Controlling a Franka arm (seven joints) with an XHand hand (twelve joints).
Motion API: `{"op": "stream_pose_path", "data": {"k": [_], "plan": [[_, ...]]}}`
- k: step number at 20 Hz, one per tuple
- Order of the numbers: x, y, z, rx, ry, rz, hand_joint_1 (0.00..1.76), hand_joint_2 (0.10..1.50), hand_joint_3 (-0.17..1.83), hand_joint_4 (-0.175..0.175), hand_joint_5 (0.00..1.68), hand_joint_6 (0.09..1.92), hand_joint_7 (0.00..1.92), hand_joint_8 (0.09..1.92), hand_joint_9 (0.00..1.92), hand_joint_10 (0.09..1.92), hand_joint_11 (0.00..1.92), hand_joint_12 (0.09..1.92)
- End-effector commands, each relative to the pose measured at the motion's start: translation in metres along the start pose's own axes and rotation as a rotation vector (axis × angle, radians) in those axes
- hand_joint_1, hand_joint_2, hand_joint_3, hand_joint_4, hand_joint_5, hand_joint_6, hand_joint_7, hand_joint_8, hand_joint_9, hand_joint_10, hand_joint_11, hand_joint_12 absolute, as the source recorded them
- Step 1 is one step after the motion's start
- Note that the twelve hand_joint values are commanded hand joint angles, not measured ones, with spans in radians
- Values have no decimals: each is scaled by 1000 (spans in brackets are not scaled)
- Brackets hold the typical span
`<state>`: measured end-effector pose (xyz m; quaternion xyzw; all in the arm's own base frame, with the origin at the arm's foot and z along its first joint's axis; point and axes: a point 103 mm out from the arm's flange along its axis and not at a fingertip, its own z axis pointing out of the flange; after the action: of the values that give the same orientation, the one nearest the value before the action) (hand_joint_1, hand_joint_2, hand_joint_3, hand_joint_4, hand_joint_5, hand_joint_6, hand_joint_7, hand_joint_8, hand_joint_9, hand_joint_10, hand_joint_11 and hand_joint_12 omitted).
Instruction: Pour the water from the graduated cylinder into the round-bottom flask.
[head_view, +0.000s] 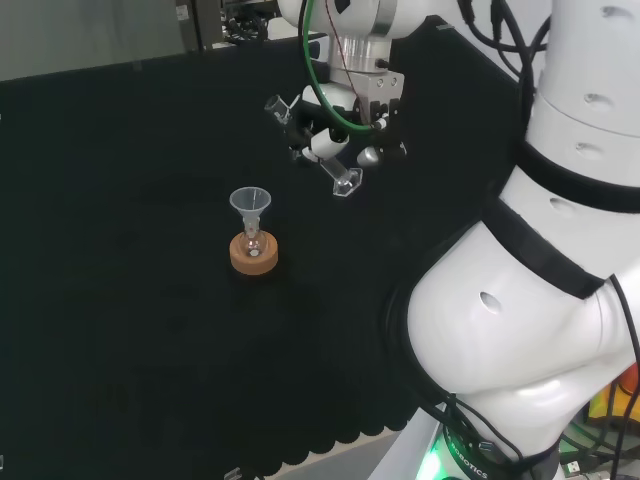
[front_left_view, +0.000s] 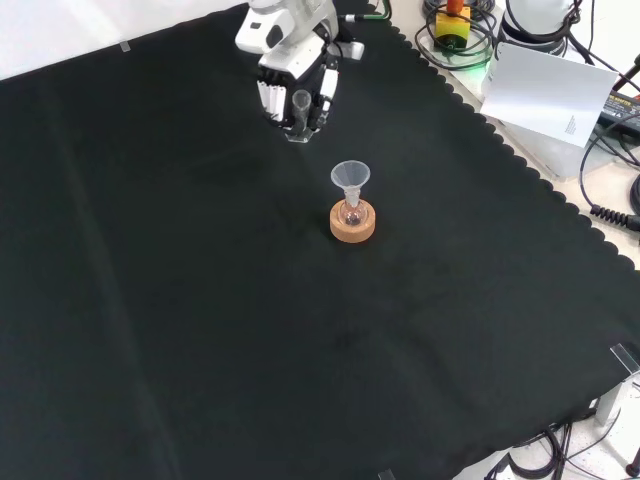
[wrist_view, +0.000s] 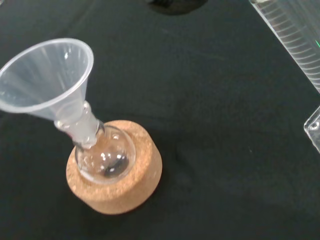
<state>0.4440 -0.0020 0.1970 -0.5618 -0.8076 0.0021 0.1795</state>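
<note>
Clear plastic, the graduated cylinder (head_view: 315, 150) lies tilted in my robot hand (head_view: 322, 128), its fingers curled round the tube, the foot lower and the spout end raised, up off the black cloth. In the head view it hangs to the upper right of the round-bottom flask (head_view: 253, 243), well apart from it. The flask sits in a cork ring (head_view: 254, 255) with a clear funnel (head_view: 250, 205) in its neck. In the front view my robot hand is up and left of the funnel, over the worktop (front_left_view: 200, 330).
</note>
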Motion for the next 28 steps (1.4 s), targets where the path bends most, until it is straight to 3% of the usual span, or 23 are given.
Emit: {"op": "stream_pose_path", "data": {"k": [1,6,15,28], "plan": [[10,-35,0,56,-44,5,1253,1134,-2,-175,926,1062,964,1061,1447,87,1216,829],[16,-53,3,108,-77,20,1253,1133,-2,-175,930,1057,968,1056,1451,87,1218,827],[24,-62,18,279,-205,17,1255,1129,-2,-175,938,1046,977,1042,1460,87,1222,821],[36,-59,17,376,-319,18,1256,1126,-2,-175,943,1037,983,1033,1463,87,1226,814]]}}
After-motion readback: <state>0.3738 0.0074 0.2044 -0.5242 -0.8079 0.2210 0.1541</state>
